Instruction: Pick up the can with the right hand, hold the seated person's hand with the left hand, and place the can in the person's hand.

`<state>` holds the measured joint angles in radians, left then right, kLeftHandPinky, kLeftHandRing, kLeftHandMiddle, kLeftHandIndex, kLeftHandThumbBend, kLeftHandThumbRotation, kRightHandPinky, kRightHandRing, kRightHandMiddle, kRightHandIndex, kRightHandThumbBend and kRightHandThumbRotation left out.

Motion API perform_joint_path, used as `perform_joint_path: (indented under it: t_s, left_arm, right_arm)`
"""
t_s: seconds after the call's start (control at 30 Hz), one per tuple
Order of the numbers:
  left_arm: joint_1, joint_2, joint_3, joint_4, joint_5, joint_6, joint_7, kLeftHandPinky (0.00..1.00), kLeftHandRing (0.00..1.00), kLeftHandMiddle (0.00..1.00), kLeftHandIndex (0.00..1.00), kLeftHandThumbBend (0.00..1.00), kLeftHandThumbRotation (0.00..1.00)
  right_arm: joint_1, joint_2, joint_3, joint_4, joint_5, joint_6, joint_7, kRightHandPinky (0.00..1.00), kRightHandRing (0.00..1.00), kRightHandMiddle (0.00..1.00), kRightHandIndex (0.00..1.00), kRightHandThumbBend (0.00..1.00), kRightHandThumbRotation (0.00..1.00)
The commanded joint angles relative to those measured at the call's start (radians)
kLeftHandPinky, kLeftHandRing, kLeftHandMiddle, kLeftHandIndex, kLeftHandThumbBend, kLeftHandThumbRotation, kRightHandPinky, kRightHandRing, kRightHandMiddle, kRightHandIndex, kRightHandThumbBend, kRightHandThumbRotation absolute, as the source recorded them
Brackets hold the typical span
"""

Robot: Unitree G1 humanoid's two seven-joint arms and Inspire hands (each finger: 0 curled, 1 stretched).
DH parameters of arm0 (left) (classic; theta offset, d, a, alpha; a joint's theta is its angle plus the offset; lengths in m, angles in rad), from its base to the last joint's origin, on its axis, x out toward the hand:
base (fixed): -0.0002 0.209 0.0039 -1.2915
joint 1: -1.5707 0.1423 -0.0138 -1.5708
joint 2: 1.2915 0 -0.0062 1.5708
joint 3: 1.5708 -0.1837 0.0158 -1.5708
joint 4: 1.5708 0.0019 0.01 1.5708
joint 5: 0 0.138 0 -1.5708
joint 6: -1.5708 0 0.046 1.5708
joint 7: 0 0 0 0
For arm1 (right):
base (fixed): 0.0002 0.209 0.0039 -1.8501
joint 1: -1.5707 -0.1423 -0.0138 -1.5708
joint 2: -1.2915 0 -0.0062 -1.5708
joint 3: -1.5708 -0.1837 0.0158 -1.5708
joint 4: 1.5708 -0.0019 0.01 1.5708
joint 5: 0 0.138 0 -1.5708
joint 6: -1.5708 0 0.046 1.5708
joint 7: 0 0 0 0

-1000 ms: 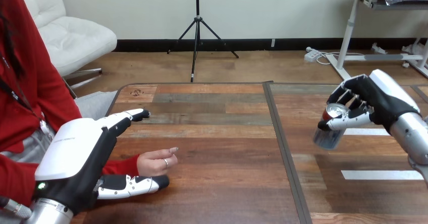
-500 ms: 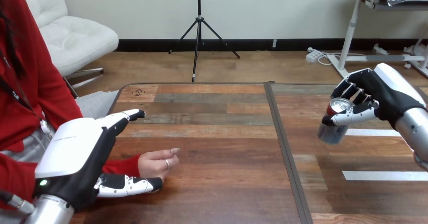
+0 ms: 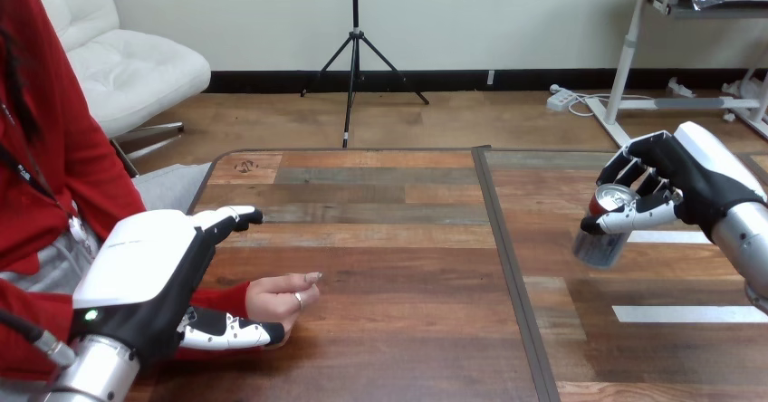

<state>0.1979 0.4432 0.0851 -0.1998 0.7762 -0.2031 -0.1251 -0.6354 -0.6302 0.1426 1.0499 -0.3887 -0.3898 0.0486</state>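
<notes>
Since half a second ago, the left hand (image 3: pixel 149 280) has sunk toward 6 o'clock and closed in on the person's hand (image 3: pixel 281 295), its thumb now lying right along that hand's near edge. The right hand (image 3: pixel 675 185) and the can (image 3: pixel 605 230) have barely shifted. The can hangs off the table (image 3: pixel 389 239) at about 3 o'clock, well apart from the person's hand at 8 o'clock. Its long axis is close to upright, with the open top leaning toward 1 o'clock and the base toward 7 o'clock. The right hand's fingers wrap the can's upper part from behind and the thumb crosses its front. The left hand's fingers run toward 2 to 3 o'clock, spread wide from the thumb, with the person's wrist in the gap. We cannot tell whether they touch. The left hand's white back hides part of the person's forearm, the can's lower half is smeared, and both forearms are cut off by the edges.
</notes>
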Motion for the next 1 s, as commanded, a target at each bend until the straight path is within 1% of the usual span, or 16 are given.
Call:
perform_joint_path:
  t_s: [0.0,0.2,0.37,0.57,0.7,0.97]
  left_arm:
    - [-0.076,0.043,-0.027,0.034,0.019,0.018,0.004,0.68,0.76,0.78,0.79,1.00,0.27]
    - [-0.101,0.059,-0.048,0.077,0.029,0.026,0.015,0.66,0.73,0.75,0.76,1.00,0.21]
    - [-0.120,0.069,-0.064,0.105,0.032,0.039,0.012,0.65,0.72,0.75,0.75,1.00,0.18]
    - [-0.144,0.083,-0.087,0.146,0.040,0.043,0.026,0.63,0.70,0.73,0.73,1.00,0.14]
    - [-0.160,0.093,-0.104,0.165,0.052,0.059,0.016,0.63,0.70,0.73,0.73,1.00,0.12]
    - [-0.186,0.105,-0.133,0.192,0.069,0.089,0.004,0.64,0.70,0.72,0.72,1.00,0.06]
  right_arm:
    - [-0.045,-0.021,-0.031,-0.050,0.026,-0.027,-0.022,0.38,0.40,0.45,0.49,0.69,0.00]
    - [-0.044,-0.021,-0.033,-0.050,0.028,-0.035,-0.024,0.37,0.39,0.45,0.49,0.69,0.00]
    - [-0.045,-0.020,-0.033,-0.051,0.028,-0.029,-0.023,0.37,0.39,0.45,0.49,0.69,0.00]
    - [-0.046,-0.019,-0.035,-0.058,0.029,-0.020,-0.023,0.36,0.39,0.45,0.49,0.69,0.00]
    - [-0.045,-0.020,-0.036,-0.061,0.030,-0.025,-0.025,0.37,0.39,0.46,0.49,0.70,0.00]
    - [-0.045,-0.022,-0.039,-0.062,0.034,-0.025,-0.020,0.37,0.39,0.46,0.50,0.70,0.00]
